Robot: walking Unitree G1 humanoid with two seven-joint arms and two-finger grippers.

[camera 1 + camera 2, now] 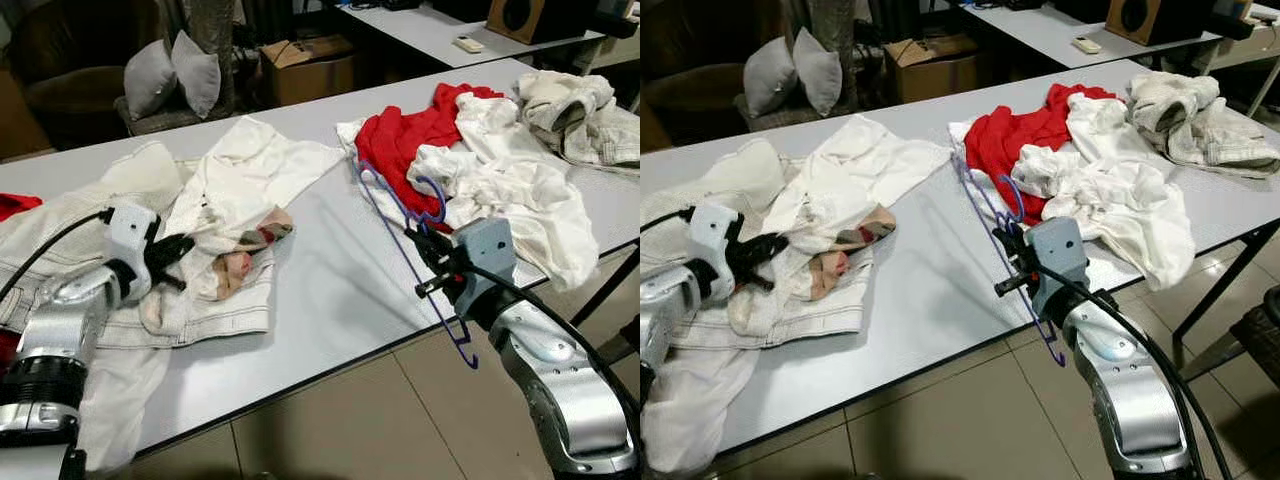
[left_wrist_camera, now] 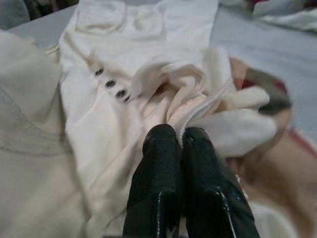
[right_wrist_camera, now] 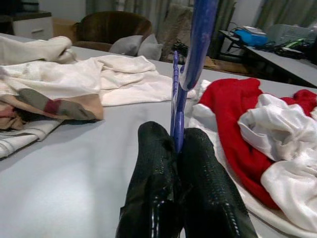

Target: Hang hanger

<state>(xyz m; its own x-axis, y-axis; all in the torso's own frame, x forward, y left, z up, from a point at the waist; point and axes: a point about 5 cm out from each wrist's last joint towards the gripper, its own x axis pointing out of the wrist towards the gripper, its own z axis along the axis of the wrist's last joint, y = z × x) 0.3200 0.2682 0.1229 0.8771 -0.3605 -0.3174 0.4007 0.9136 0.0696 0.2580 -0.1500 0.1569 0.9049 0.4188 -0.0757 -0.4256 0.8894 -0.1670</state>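
Hanger [image 1: 400, 215]: blue plastic type, held slantwise above the grey table [image 1: 340, 290] near its front edge, its upper end beside the red garment [image 1: 410, 135] and its lower end poking out past the edge. Right gripper [image 3: 176, 144] has its two black fingers pressed together on the hanger's thin plastic; in the right wrist view the blue plastic runs up from between the fingertips. So the hanger is pinched and held clear of the table.

Left gripper [image 2: 179, 136] sits over the cream-white shirt [image 1: 250, 165] on the left side of the table, fingers closed on a fold of cloth near a row of dark buttons [image 2: 111, 84]. A checked lining [image 1: 262, 238] shows at the shirt's turned-out part. White clothes [image 1: 500, 185] are heaped w/ the red garment on the right; another pale heap [image 1: 570, 110] lies at the far right corner.

Step in hand, prob.: pairing hanger w/ garment, i.e. hanger grasped, shirt grasped, neither joined. No rail or hook can be made out, so where it will finally hang can't be told.

Next move calls for: keeping the hanger clear of the table w/o snagging the red and white pile just beside it, swinging it left toward the shirt, while the left gripper raises the collar or shoulder opening enough for one hanger arm to slide in. Thin plastic in a two-finger pinch may twist, so a slow, steady carry is needed.
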